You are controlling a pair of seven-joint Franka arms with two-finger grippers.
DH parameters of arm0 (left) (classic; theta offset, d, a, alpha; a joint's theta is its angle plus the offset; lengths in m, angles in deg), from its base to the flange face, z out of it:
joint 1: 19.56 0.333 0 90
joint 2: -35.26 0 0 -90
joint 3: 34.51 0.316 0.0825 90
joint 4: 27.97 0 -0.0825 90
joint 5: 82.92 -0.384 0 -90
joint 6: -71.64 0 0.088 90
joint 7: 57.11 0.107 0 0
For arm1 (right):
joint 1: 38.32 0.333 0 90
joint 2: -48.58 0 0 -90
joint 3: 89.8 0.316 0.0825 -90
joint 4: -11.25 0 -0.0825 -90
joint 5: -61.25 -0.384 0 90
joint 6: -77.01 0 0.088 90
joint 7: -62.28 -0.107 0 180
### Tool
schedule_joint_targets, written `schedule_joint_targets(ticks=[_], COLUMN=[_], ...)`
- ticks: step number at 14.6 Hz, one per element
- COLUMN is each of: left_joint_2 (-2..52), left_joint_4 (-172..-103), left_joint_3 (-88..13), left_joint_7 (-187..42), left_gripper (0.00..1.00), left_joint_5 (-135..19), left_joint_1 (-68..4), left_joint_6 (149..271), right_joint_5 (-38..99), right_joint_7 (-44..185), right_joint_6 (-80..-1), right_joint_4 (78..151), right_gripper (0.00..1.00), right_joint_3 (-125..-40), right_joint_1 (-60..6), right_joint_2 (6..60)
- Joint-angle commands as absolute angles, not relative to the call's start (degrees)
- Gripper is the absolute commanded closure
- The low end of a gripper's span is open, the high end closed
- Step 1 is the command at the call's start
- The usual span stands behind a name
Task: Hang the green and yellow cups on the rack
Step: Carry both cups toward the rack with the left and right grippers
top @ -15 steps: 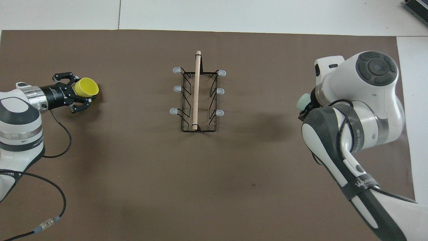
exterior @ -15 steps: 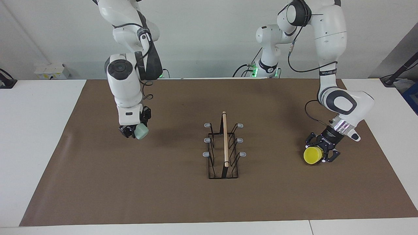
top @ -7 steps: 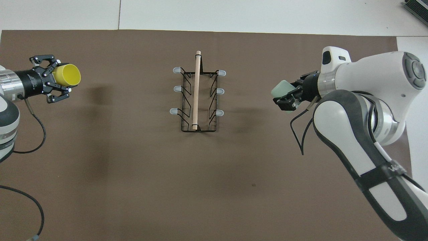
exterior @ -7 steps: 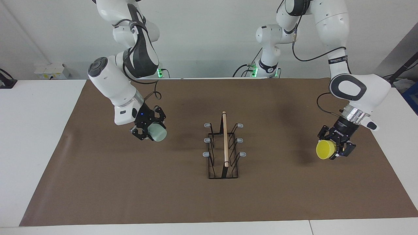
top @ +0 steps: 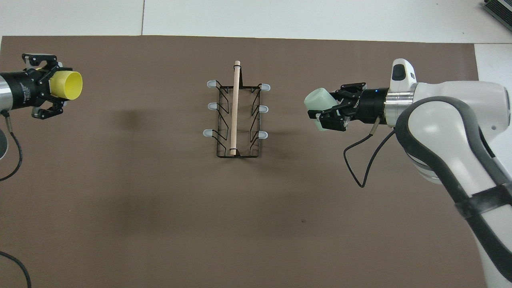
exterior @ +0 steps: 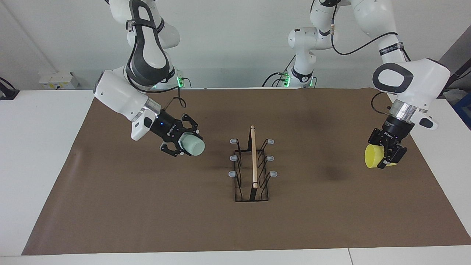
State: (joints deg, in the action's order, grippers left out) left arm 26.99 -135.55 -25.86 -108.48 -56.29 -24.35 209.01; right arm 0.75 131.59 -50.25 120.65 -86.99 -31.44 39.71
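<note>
Facing view: both arms are now carrying their cups clear of the brown mat (exterior: 110, 206), lifted compared with a second ago. The right gripper (exterior: 183, 144) is clamped on the green cup (exterior: 193, 147), and it is swinging in from the right arm's end of the table toward the rack (exterior: 252, 165), cup lying sideways, base pointing at the rack. The cup is now hanging over the mat just short of the prongs (exterior: 233, 158) on that side, not touching them. The left gripper (exterior: 384, 156) is gripping the yellow cup (exterior: 372, 156), and it is drawing up and out toward the left arm's end, well apart from the rack, mouth turned toward the rack. The rack is sitting mid-table, wooden rod (exterior: 253, 156) on top, all six prongs bare. In my reading, green is going on, the next step being to turn its mouth onto a prong; yellow is going on at about the same time. Neither cup is hung yet.
</note>
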Motion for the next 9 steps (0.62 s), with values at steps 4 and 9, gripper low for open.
schedule_joint_targets(ticks=[4,9], left_joint_2=[32.79,34.47], left_joint_4=[-137.30,-138.27], left_joint_3=[-25.28,-25.28], left_joint_7=[-109.93,-114.30], left_gripper=[1.00,1.00], left_joint_5=[-76.48,-90.19], left_joint_1=[-34.66,-44.06], left_joint_6=[205.85,203.21], right_joint_5=[-21.86,-43.90], right_joint_7=[144.01,158.92], right_joint_6=[-53.59,-59.12], right_joint_4=[128.14,131.83], right_gripper=[1.00,1.00], right_joint_3=[-86.55,-86.55], right_joint_1=[-31.29,-25.49], right_joint_2=[44.88,46.29])
